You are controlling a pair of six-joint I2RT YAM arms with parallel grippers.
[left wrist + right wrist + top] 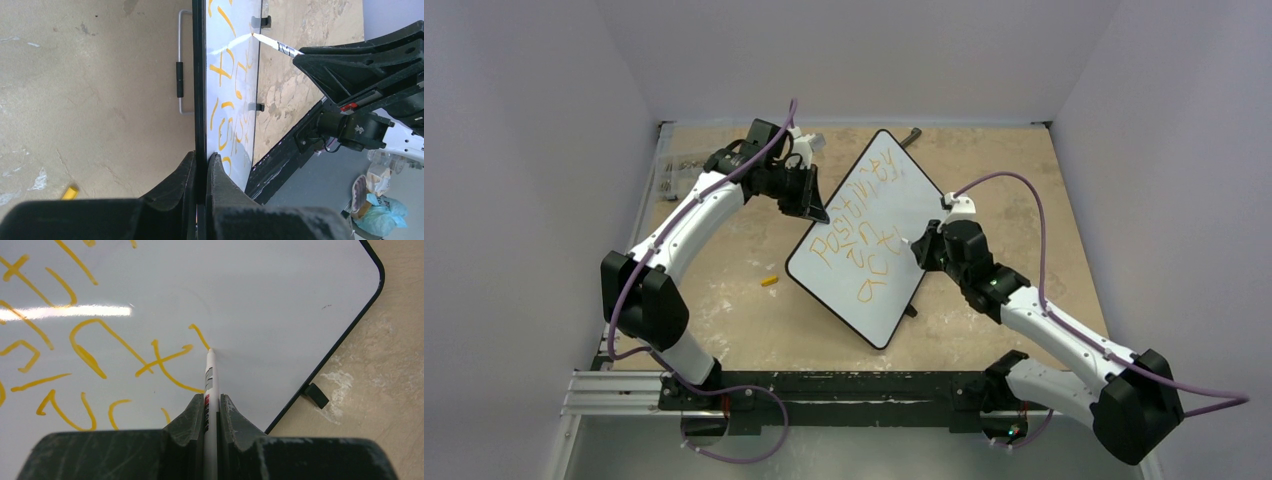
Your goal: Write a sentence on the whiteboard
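1. Small yellow piece (pixel 769 281), perhaps a cap: on table (pixel 724 320), 8 o'clock of whiteboard (pixel 904 190), apart.
2. Right gripper (pixel 212 402): my jaws clamped on marker (pixel 210 372), tip touching the board at the last stroke of the sentence (pixel 90 347).
3. Whiteboard: mid-table, set cornerwise.
4. Left gripper (pixel 200 167): my jaws pinched on the board's edge, 10 o'clock side.
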